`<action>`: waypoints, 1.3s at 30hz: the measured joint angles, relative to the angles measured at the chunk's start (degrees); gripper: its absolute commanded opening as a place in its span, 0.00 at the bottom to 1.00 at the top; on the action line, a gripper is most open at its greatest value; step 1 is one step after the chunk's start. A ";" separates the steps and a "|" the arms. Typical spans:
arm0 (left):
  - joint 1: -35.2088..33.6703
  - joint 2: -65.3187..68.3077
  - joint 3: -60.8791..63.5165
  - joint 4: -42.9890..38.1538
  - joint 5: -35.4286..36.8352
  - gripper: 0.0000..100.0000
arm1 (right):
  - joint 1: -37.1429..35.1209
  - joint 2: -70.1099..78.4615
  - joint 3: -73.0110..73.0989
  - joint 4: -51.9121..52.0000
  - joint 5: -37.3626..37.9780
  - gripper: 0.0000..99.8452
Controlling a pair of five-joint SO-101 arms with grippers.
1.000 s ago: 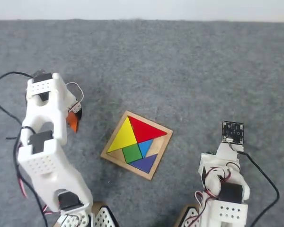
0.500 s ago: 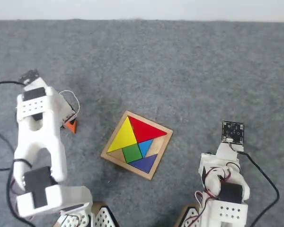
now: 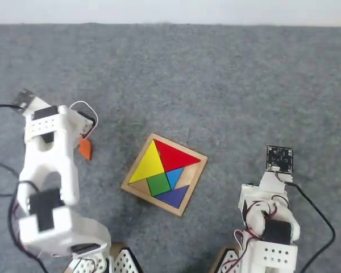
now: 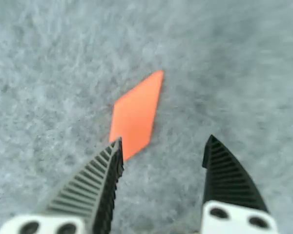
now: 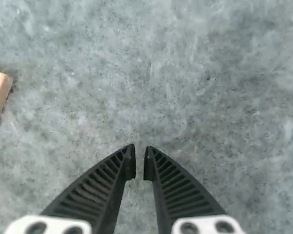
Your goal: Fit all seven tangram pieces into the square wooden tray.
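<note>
1. The orange parallelogram piece [image 4: 136,114] lies flat on the grey mat [image 3: 244,85], toward the mat's left edge. It is well apart from the square wooden tray [image 3: 186,177], which sits near the mat's middle.
2. The left gripper [image 4: 164,140] hangs just above the piece with its fingers spread wide. The piece sits off-centre, its near end by one fingertip rather than in the gap. Its long axis slants away from the gripper.
3. The left arm is much the nearer. The right gripper [image 5: 139,152], fingers pressed almost together on nothing, hangs over bare mat near the tray.
4. Count: one tray holding five coloured pieces, with some bare wood showing; one orange piece outside; two arms.
</note>
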 measured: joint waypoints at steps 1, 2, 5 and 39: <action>-0.26 2.20 -1.76 1.41 0.26 0.26 | 0.00 0.00 0.00 0.00 0.00 0.05; -0.62 4.22 -3.87 3.08 0.35 0.26 | 0.00 0.00 0.00 0.00 0.00 0.05; -1.49 11.52 -10.99 8.26 0.44 0.26 | 0.00 0.00 0.00 0.00 0.00 0.05; -1.14 30.51 -35.34 26.20 -6.07 0.08 | 0.00 0.00 0.00 0.00 0.00 0.05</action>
